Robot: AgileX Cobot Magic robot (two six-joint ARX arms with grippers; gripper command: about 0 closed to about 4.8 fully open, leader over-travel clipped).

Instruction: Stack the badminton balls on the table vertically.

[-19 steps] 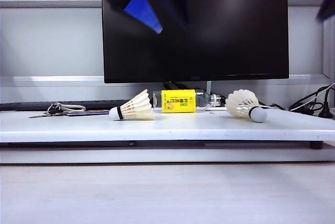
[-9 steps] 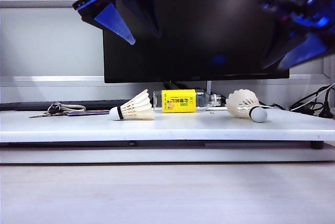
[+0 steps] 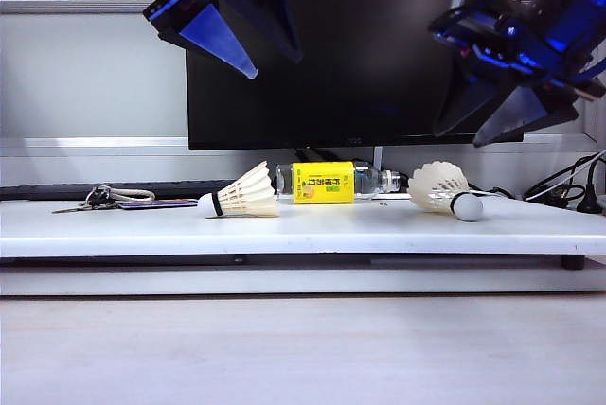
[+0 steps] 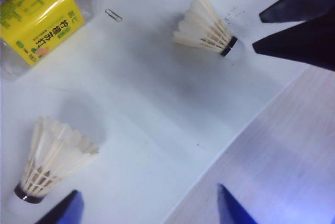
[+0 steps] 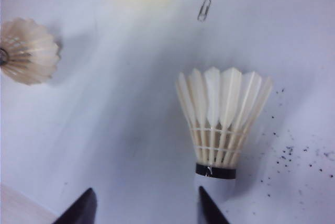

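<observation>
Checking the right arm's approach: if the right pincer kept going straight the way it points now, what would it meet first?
Most likely the right shuttlecock lying on the table. The open right pincer hangs above it, aimed at its black-banded cork end. Depth is hard to judge, so it may land just beside it.

- The exterior camera is sitting low, about level with the table [image 3: 303, 235], facing its front edge and the monitor [image 3: 352, 45] behind.
- The left wrist camera is looking steeply down from above.
- The right wrist camera is hanging closer.
- All three are sharing both badminton balls [image 3: 241, 195] [image 4: 207, 28] [image 5: 220, 124] and the bottle [image 3: 327, 182].
</observation>
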